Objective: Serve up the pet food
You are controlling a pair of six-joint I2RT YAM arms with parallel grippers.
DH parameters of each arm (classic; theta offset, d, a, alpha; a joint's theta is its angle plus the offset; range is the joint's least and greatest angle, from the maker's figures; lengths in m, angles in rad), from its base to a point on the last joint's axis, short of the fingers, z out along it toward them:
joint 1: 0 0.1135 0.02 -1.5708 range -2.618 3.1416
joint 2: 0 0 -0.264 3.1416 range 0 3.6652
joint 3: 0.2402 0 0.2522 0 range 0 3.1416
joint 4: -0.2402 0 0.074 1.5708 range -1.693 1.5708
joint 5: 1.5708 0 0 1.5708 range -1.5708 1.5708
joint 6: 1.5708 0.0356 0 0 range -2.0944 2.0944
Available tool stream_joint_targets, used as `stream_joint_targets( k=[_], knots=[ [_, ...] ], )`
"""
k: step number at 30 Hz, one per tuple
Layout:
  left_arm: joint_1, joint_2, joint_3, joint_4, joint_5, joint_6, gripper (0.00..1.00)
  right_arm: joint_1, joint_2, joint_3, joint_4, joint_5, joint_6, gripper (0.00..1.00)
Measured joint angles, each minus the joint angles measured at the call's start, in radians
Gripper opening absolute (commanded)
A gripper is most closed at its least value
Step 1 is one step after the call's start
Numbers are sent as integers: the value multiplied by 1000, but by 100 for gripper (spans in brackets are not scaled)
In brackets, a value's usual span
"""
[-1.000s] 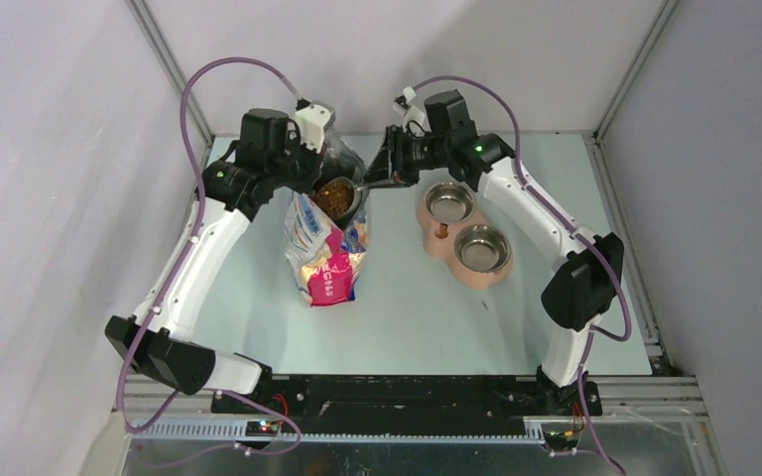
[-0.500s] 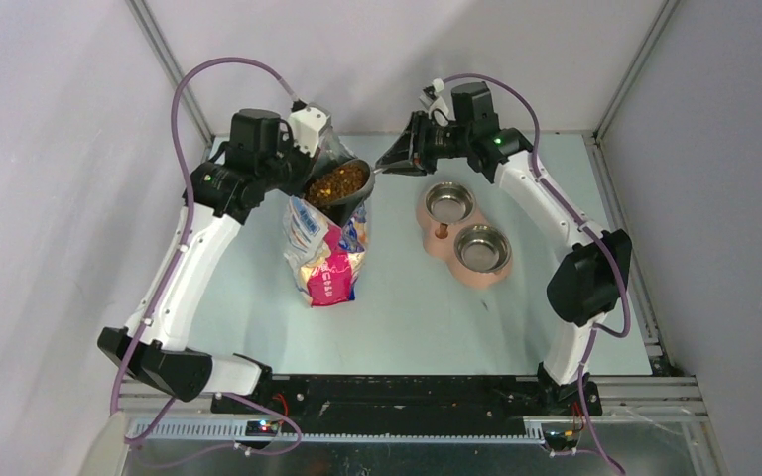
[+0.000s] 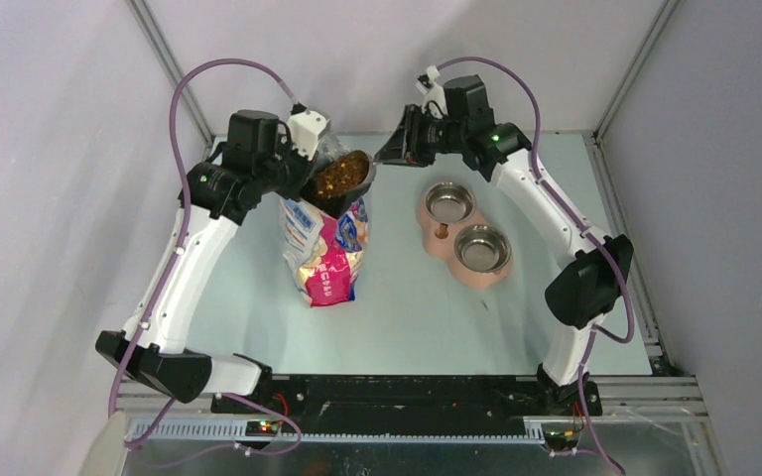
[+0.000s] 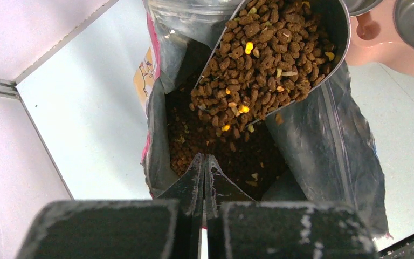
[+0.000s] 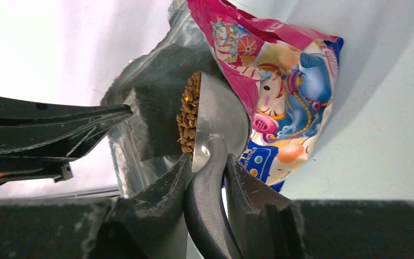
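The pet food (image 4: 269, 59) fills a grey metal scoop (image 4: 337, 24) held level just above the open mouth of the cartoon-printed bag (image 3: 327, 248). More kibble (image 4: 215, 151) lies inside the bag. My right gripper (image 5: 207, 162) is shut on the scoop's black handle (image 5: 205, 216); in the top view it (image 3: 389, 154) is to the right of the bag's top. My left gripper (image 4: 205, 162) is shut on the bag's silver rim at its far left, holding the mouth open. In the top view the heaped scoop (image 3: 342, 176) hangs over the bag's top.
A pink double feeder (image 3: 429, 216) with two steel bowls (image 3: 449, 203) (image 3: 482, 248) stands to the right of the bag; both look bare. Grey walls and frame posts (image 3: 164, 59) close in the table at the back and sides.
The right gripper has moved the loaded scoop slightly backward. The left arm has risen a little with the bag's rim, and the bag stands straighter.
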State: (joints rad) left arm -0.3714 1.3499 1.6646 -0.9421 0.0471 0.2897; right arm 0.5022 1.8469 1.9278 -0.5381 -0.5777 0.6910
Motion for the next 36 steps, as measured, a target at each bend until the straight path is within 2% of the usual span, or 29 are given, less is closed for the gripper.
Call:
stream_joint_targets(
  k=[20, 32, 36],
  knots=[
    [0, -2, 0, -4, 6, 0, 0, 108, -81, -2, -50, 222, -229, 0],
    [0, -36, -8, -3, 7, 7, 0, 8, -82, -99, 52, 39, -13, 0],
    [0, -37, -8, -3, 7, 8, 0, -8, -82, -143, 151, -36, 104, 0]
  ],
)
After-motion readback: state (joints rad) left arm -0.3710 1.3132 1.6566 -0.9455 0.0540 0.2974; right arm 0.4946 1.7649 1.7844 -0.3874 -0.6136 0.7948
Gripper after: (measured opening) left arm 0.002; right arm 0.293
